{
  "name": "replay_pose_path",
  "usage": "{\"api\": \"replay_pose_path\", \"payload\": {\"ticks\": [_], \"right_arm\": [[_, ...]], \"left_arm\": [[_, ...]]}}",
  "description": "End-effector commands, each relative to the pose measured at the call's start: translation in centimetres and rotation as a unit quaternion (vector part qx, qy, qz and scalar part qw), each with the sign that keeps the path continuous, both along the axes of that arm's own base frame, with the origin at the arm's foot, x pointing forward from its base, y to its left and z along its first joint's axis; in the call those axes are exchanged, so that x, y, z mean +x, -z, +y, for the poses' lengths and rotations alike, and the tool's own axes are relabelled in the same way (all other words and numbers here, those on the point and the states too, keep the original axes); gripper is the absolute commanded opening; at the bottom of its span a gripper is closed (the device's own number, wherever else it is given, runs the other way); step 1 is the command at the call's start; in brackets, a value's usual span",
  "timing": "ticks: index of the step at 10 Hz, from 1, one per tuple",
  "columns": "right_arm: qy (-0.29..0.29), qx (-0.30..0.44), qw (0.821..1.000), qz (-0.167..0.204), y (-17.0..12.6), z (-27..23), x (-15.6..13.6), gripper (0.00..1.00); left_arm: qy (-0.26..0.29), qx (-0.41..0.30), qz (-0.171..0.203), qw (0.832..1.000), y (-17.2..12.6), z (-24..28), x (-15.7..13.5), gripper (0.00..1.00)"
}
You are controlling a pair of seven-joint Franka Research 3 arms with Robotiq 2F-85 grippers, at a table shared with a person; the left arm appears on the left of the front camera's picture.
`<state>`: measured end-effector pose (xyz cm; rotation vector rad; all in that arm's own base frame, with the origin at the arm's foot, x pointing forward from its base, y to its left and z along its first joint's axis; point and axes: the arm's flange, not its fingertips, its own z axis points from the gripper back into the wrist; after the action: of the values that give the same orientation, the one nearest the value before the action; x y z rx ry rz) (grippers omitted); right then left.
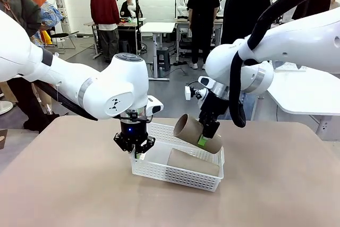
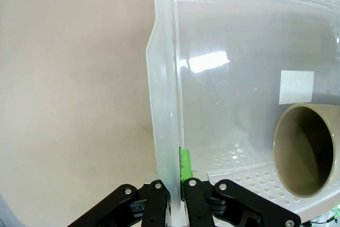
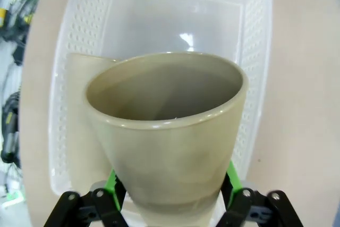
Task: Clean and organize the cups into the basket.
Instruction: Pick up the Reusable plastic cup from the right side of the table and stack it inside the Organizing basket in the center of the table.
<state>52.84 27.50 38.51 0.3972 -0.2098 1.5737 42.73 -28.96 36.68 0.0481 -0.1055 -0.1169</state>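
Your left gripper (image 1: 135, 151): clamped on basket (image 1: 178, 178) wall. Your right gripper (image 1: 206, 134): gripping tan cup (image 1: 187, 127), not yet placed. Second cup (image 1: 194, 162): stowed in basket, beneath right jaws.

Locate the basket (image 1: 175, 176): white, perforated, shallow, sitting upright. You see the first tan cup (image 1: 194, 162) lying on its side inside the basket. The second tan cup (image 1: 188, 128) hangs tilted just above the basket.
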Motion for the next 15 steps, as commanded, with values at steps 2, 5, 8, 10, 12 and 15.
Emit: {"api": "replay_pose_path", "payload": {"ticks": [2, 5, 8, 10, 12, 15], "right_arm": [[-0.005, 0.032, 0.999, 0.028, 1.4, -1.2, 0.5, 0.84], [-0.016, 0.029, 0.999, 0.041, 3.4, -0.5, 1.2, 0.84], [-0.019, 0.029, 0.998, 0.053, 4.6, 0.2, 1.4, 0.97], [-0.023, 0.037, 0.998, 0.054, 4.4, 0.2, 1.2, 1.0], [-0.027, 0.046, 0.997, 0.051, 4.0, 0.3, 1.0, 1.0], [-0.05, 0.086, 0.994, 0.036, 1.4, 0.1, -0.6, 1.0]], "left_arm": [[0.004, -0.003, -0.004, 1.0, -0.1, 0.1, -0.2, 0.0], [0.004, -0.003, -0.004, 1.0, -0.1, 0.1, -0.2, 0.0], [0.004, -0.003, -0.004, 1.0, -0.1, 0.1, -0.2, 0.0], [0.004, -0.003, -0.004, 1.0, -0.1, 0.1, -0.2, 0.0], [0.004, -0.003, -0.004, 1.0, -0.1, 0.1, -0.2, 0.0], [0.004, -0.003, -0.004, 1.0, -0.1, 0.1, -0.2, 0.0]]}}
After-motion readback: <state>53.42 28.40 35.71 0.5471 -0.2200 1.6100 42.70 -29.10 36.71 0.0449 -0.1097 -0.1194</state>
